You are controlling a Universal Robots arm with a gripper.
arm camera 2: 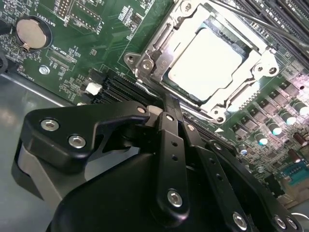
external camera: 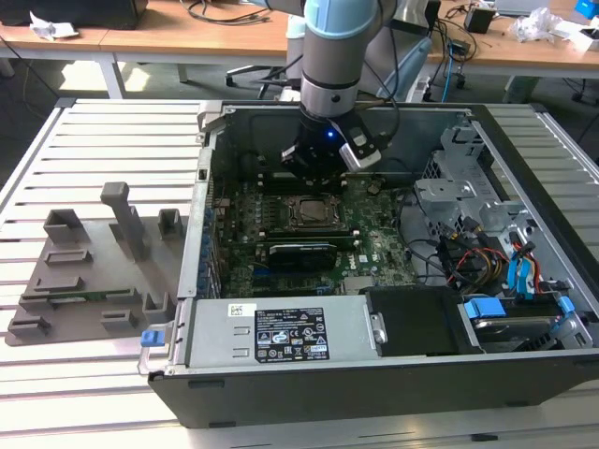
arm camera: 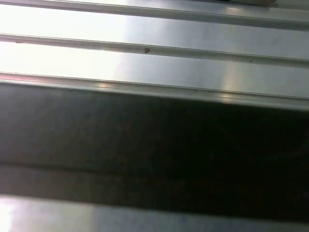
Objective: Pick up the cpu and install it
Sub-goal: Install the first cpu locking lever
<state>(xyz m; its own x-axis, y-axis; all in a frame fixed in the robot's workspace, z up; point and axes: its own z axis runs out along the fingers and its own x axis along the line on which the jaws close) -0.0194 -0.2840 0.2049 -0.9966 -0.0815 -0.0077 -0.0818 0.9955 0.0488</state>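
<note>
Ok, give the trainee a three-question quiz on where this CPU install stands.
1. True or false: the cpu lies in the socket frame.
2. The gripper is: A) over the grey holder on the table, B) inside the case above the motherboard, C) at the drive bays.
3. Fill in: the round silvery part seen in the second wrist view is a coin ____.

Key: 1 true; 2 B; 3 battery.

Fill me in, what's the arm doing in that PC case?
The arm's gripper hangs inside the open computer case, just over the motherboard. The cpu already lies in the socket frame, pale metal top up. The gripper sits beside the socket and holds nothing that shows.
</note>
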